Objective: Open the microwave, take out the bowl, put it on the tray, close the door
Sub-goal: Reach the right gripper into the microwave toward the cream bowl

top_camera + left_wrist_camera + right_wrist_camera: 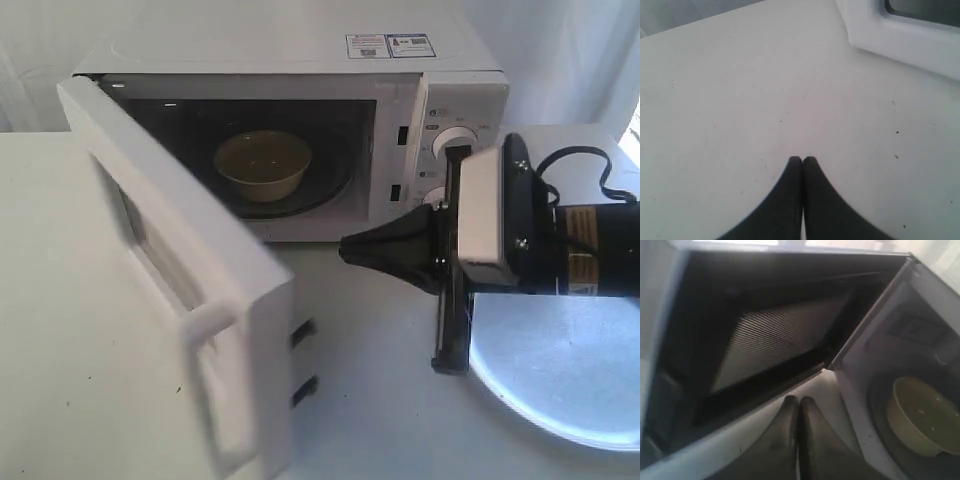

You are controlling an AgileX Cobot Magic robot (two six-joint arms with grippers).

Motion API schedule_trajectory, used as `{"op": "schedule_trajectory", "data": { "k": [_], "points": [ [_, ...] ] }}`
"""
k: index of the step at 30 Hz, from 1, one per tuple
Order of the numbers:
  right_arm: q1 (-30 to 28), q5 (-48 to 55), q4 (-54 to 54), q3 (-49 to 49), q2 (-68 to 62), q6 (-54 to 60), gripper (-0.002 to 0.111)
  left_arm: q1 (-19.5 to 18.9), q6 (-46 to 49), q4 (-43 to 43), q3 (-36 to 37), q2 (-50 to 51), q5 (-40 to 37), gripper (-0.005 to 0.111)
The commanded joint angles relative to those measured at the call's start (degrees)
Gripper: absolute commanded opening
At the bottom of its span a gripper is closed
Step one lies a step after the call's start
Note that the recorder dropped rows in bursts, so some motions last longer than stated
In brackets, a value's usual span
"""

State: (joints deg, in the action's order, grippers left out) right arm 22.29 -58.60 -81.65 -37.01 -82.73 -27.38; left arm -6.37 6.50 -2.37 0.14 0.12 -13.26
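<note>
Zero held | left claw (801,160) pressed together | right claw (800,401) pressed together | door (235,290) open | bowl (263,165) inside microwave (300,55)

**Microwave open, bowl inside**

A white microwave (300,60) is seen at the back of a pale surface (380,400), with stickers (390,45) on its top and a round knob (456,139) on its front panel. Its door (170,260) is swung wide open towards the camera, and the bar handle (205,322) is shown near the door's free edge. A cream bowl (263,163) is left upright in the middle of the dark cavity. The right tool (348,248) is held level in front of the control panel, its black fingers brought together to one tip that is pointed left, apart from the door. A shiny silver tray (570,370) is laid on the surface at the right, partly covered by the arm.
</note>
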Motion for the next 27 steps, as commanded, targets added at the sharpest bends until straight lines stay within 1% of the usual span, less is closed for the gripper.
{"op": "schedule_trajectory", "data": {
  "k": [1, 4, 7, 10, 12, 16, 20, 23, 24, 26, 27],
  "points": [
    [-0.1, 2.0, 11.2, -0.2, 0.2, -3.4, 0.0, 0.2, -0.2, 0.5, -0.1, -0.1, -0.1, 0.0],
    [-0.1, 2.3, 14.9, -0.2, 0.1, -3.1, 0.0, 0.2, -0.2, 0.5, -0.1, -0.1, -0.1, 0.0],
    [-0.1, 2.4, 20.9, -0.2, -0.7, -2.7, 0.0, 0.2, -0.2, 0.5, -0.1, -0.1, -0.1, 0.0],
    [0.6, 2.0, 26.8, -0.3, -2.6, 3.1, 0.0, 0.2, -0.2, 0.5, -0.1, -0.1, -0.1, 0.0],
    [2.2, 2.0, 30.7, -0.7, -4.8, 7.3, 0.0, 0.2, -0.2, 0.5, -0.1, -0.1, -0.1, 0.0],
    [6.6, 2.0, 34.9, -3.4, -10.3, 10.9, 0.0, 0.2, -0.2, 0.5, -0.1, -0.1, -0.1, 0.0],
    [11.3, 4.1, 43.1, -8.6, -16.8, 17.7, 0.0, 0.2, -0.2, 0.5, -0.1, -0.1, -0.1, 0.0],
    [13.9, 7.5, 45.6, -13.9, -21.4, 25.1, 0.0, 0.2, -0.2, 0.5, -0.1, -0.1, -0.1, 0.0],
    [14.6, 8.5, 45.6, -15.8, -22.9, 27.0, 0.001, 0.2, -0.2, 0.5, -0.1, -0.1, -0.1, 0.0],
    [16.4, 9.8, 45.6, -20.7, -27.4, 34.0, 0.011, 0.2, -0.2, 0.5, -0.1, -0.1, -0.1, 0.0],
    [17.2, 10.5, 45.7, -23.5, -30.4, 38.2, 0.02, 0.2, -0.2, 0.5, -0.1, -0.1, -0.1, 0.0]
  ]
}}
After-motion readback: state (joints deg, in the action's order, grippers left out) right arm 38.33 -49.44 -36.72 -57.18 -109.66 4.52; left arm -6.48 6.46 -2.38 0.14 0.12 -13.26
